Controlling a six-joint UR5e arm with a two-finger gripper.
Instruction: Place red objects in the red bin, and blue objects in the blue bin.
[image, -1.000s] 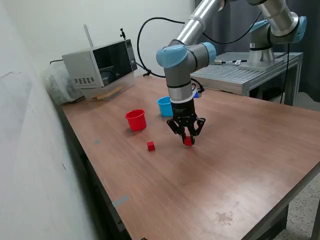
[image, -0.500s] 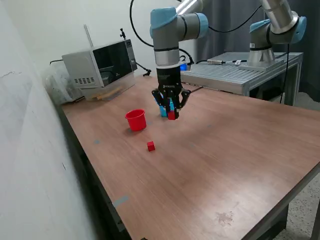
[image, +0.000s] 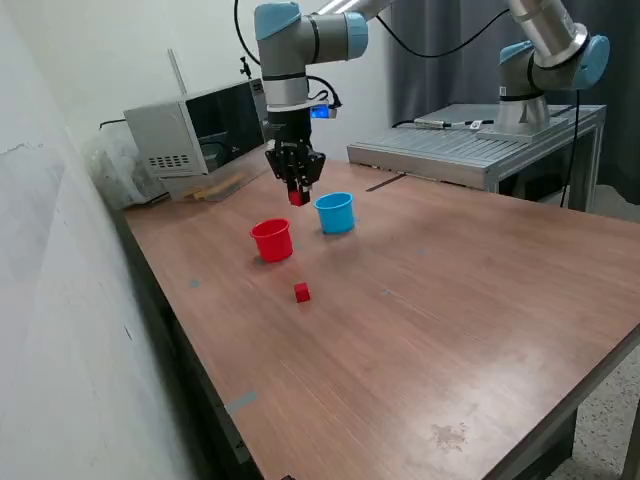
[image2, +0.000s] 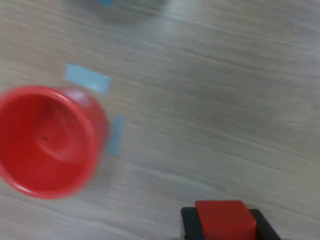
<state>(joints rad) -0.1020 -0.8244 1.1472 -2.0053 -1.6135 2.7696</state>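
My gripper (image: 297, 192) hangs above the table, shut on a tiny red cube (image: 297, 197), just behind and between the two cups. In the wrist view that red cube (image2: 225, 220) sits clamped between the black fingers (image2: 189, 225). The red bin (image: 272, 240) stands upright on the table, below and slightly toward the exterior view's left of the gripper; the wrist view looks into the red bin (image2: 45, 142), which appears empty. The light blue bin (image: 335, 213) stands to its right. A second red cube (image: 302, 292) lies on the table in front of the red bin. No blue cubes show.
A microwave-like box (image: 200, 125) stands at the back left of the wooden table (image: 450, 320). A metal bench (image: 470, 145) with a second arm (image: 545, 60) is behind on the right. Blue tape marks (image2: 87, 79) lie on the wood near the red bin.
The gripper lifted the red cube off the table and carried it toward the exterior view's left and back, from in front of the blue bin to just behind the red bin.
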